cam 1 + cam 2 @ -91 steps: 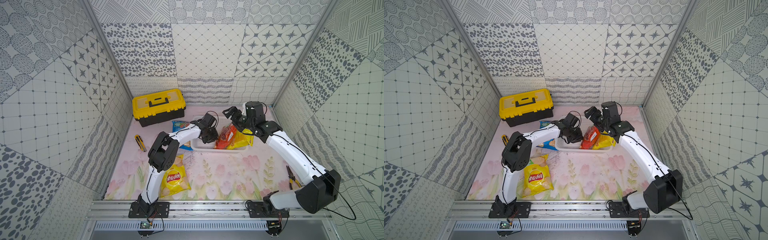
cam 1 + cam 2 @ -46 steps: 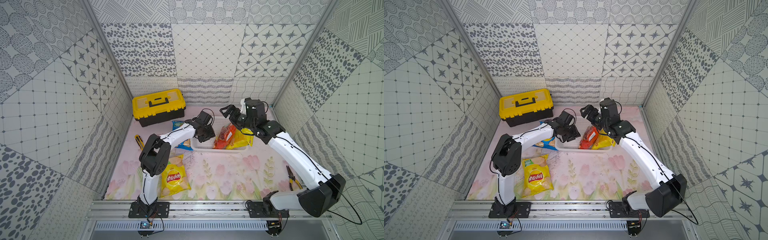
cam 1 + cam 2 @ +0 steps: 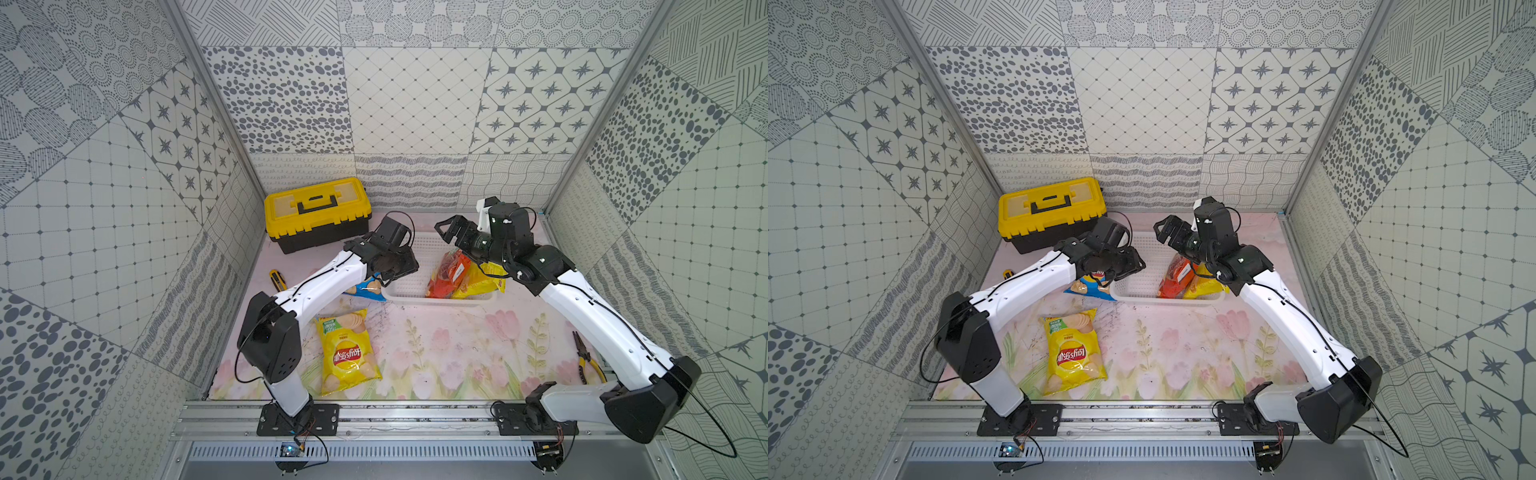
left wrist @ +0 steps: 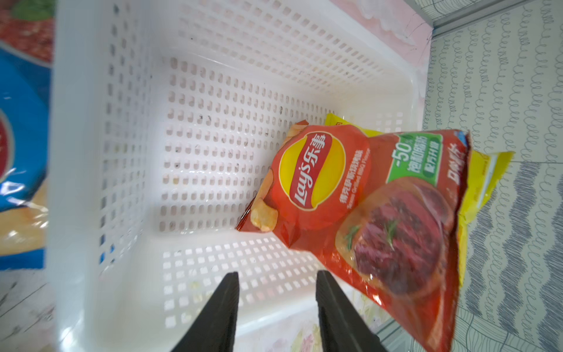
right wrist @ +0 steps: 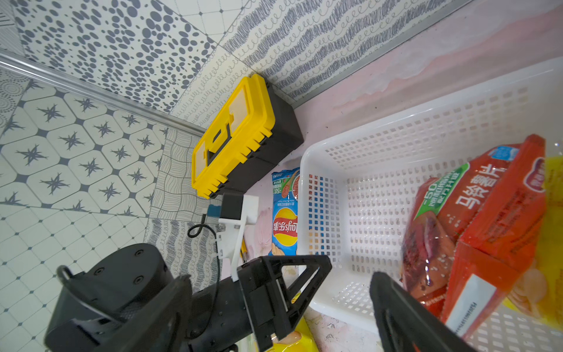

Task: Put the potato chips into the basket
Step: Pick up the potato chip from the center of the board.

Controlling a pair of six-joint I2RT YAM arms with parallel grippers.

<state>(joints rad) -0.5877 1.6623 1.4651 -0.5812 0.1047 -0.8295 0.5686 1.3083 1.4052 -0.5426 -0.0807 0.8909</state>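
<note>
Top views both show the floral mat (image 3: pixel 436 353) covering the table, with the yellow-and-black toolbox (image 3: pixel 318 212) sitting at the back left. Next down in size we've got the white basket (image 3: pixel 415 300), a bit right of the toolbox, and two of the chip bags are already in it: the red bag (image 3: pixel 446 274) leans tilted on a yellow bag (image 3: pixel 478 282) at the basket's right end, and both poke up over the rim. The other yellow bag (image 3: pixel 347 353) lies flat on the mat out front, well apart from the basket. The blue bag (image 3: pixel 365 289) lies on the mat just beside the basket's left end, partly under the left arm. In the left wrist view we see the left gripper (image 4: pixel 277 280) over the basket's left part, jaws apart with nothing between them. The right gripper (image 5: pixel 350 274) hangs above the basket near the red bag, jaws spread wide and also holding nothing. Small stuff: a yellow utility knife (image 3: pixel 277 280) lies left of the arm, and pliers (image 3: pixel 586 357) lie at the mat's right edge.
</note>
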